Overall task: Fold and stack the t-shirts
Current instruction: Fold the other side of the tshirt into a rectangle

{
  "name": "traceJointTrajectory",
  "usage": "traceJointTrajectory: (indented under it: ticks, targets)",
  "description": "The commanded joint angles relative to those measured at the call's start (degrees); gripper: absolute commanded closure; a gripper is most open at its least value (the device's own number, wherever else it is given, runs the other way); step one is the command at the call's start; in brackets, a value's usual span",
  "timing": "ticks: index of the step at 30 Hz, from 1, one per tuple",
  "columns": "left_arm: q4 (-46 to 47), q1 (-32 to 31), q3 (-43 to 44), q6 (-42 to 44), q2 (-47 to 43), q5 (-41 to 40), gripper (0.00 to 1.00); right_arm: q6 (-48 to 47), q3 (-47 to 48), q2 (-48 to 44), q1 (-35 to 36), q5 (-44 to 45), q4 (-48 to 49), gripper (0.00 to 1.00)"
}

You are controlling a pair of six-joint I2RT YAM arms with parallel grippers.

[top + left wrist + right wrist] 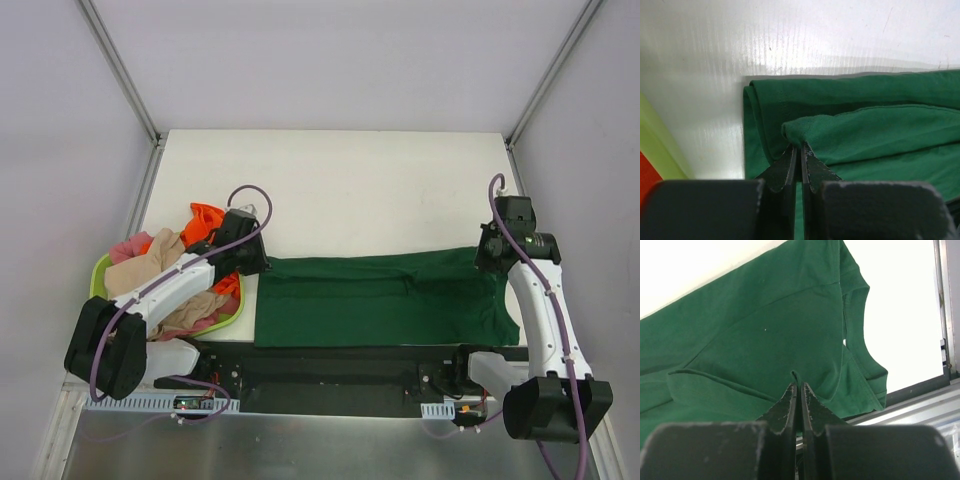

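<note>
i see dark green t-shirt (380, 300) lying flat along near edge of bench (350, 190), folded into long band. left tool (799, 147) narrow, jaws pinched on raised fold of green cloth at its tips. doubled cloth edge just left of tips, rest of shirt running off right. right tool (799, 386) also clamped on small tuck of same shirt, curved hemmed edge ahead and right of tips. left of left tool, basket (97, 275) holds orange t-shirt (205, 220), beige t-shirt (150, 262), pink t-shirt (128, 247) in heap.

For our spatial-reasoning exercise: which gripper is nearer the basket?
Left. The left gripper sits beside the basket, pinching the green shirt; the right gripper is across the shirt from it.
</note>
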Motion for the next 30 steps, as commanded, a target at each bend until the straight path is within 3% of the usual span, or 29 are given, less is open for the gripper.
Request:
traceJointTrajectory:
  ticks: [1,14,18,21,22,26,29,30]
  targets:
    - [1.3,-0.7,-1.7,-1.6,-2.9,1.3,1.00,2.2,-0.7,-2.1,-0.5,3.9,-4.2,0.95]
    - [2.0,-2.8,-5.2,-4.1,-3.5,-0.9,0.99,8.7,-3.2,-2.5,-0.8,4.2,-5.3,0.89]
    - [2.0,-2.8,-6.0,-4.6,-3.7,-1.8,0.89,11.9,-5.6,-2.4,-0.8,5.4,-5.5,0.87]
    - [1.9,-2.8,-6.7,-4.8,-4.6,-1.8,0.86,14.6,-7.3,-3.6,-0.8,7.5,-7.3,0.84]
    - [1.9,-2.8,-6.9,-4.8,-5.3,-0.7,0.81,15.3,-7.8,-4.2,-0.8,8.2,-8.2,0.81]
    - [0.8,-4.2,-7.8,-5.5,-11.0,0.7,0.35,17.7,-9.1,-9.1,-0.8,10.8,-10.8,0.71]
    - [-0.5,-5.3,-7.6,-5.9,-16.2,1.1,0.08,17.3,-8.7,-12.8,-0.8,10.6,-10.7,0.50]
    - [-0.7,-5.6,-7.3,-5.9,-17.6,1.2,0.01,17.1,-8.3,-14.1,-0.8,10.7,-10.5,0.32]
